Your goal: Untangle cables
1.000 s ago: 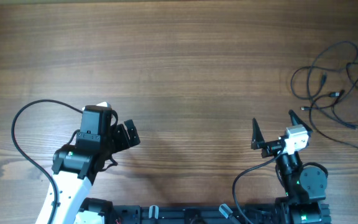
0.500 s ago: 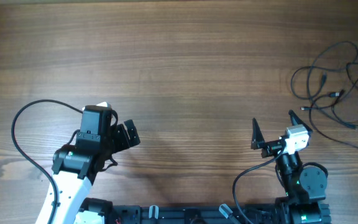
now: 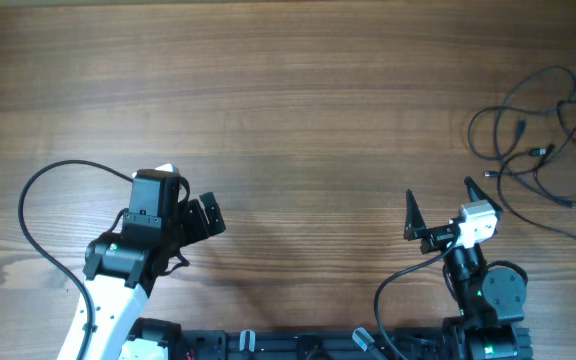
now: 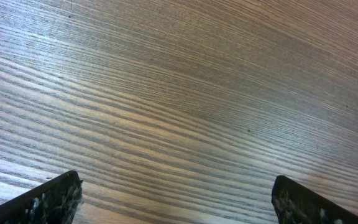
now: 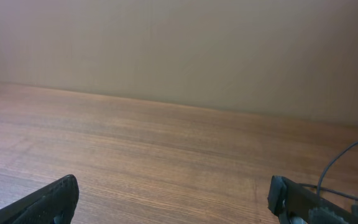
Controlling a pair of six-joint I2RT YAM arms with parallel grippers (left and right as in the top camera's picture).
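The cables [image 3: 546,140] lie as a loose tangle of thin black cords with small plug ends at the far right of the wooden table [image 3: 298,110]. A strand of them [image 5: 347,158] shows at the right edge of the right wrist view. My right gripper [image 3: 440,205] is open and empty, left of and nearer than the tangle; its fingers also show in the right wrist view [image 5: 174,196]. My left gripper [image 3: 200,218] is open and empty at the near left, far from the cables, over bare wood in the left wrist view [image 4: 176,196].
The left arm's own thick black cable [image 3: 38,205] loops over the table at the near left. The arm bases and a black rail [image 3: 318,345] stand along the near edge. A plain wall [image 5: 179,43] rises behind the table's far edge.
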